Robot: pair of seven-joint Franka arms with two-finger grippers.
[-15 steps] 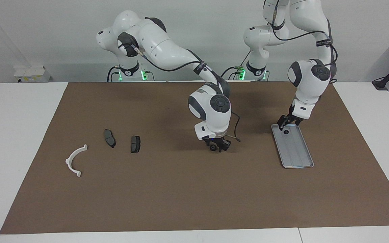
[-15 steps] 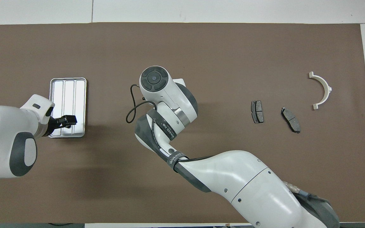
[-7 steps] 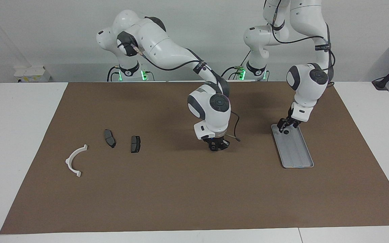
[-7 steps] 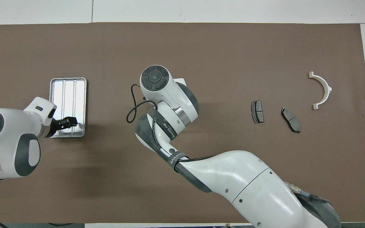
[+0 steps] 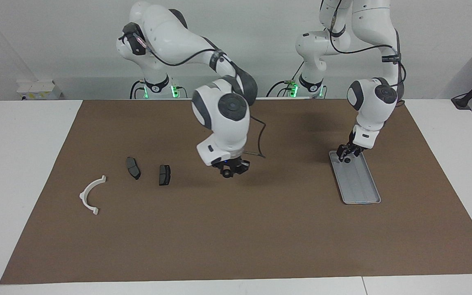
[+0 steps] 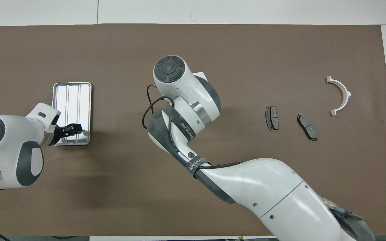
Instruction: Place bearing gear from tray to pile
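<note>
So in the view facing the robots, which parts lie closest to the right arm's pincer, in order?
From the right pincer:
1. Squarer brake pad, nearest.
2. Slanted brake pad, beside it.
3. White bracket, toward the right arm's end.

bright, even overhead light; soft arm shadows on the mat [image 5: 236, 229]; tray [image 6: 72, 97] glares.

One cam sits high across the table looking back at both robots, pretty far out. The other hangs above the robots' end, pointing forward and steeply down. Both catch the whole brown mat [image 5: 236, 229] [image 6: 213, 43], just flipped half a turn.
</note>
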